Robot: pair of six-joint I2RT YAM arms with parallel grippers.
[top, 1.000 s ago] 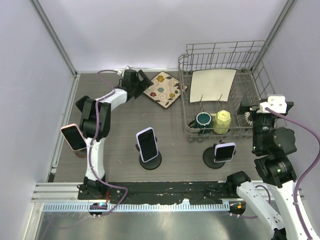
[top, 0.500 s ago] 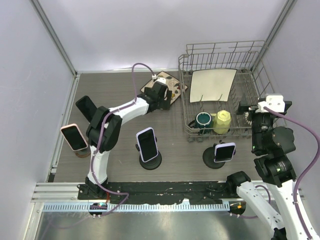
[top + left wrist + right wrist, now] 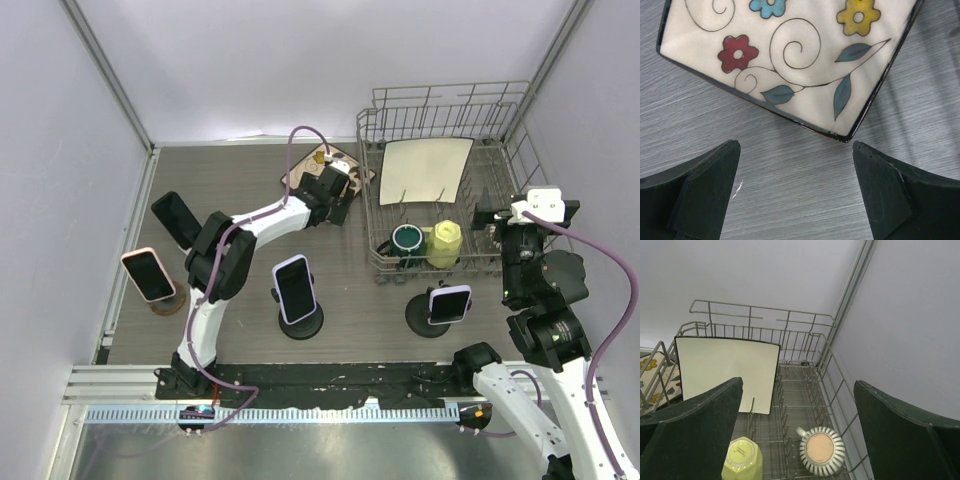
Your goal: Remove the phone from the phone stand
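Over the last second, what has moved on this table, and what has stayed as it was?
The left arm swung rightward across the back; the left gripper, open, now hangs over the flowered plate. Nothing was grasped or released. The right gripper stays open over the dish rack; the middle phone and right phone remain on their stands.

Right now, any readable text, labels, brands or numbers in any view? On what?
No text can be read in any view.
Yellow cup: a faint mark on its upturned base, too blurred to read.
Flowered plate: flowers and swirls only, no lettering.
Middle phone: dark face, nothing legible at this size.
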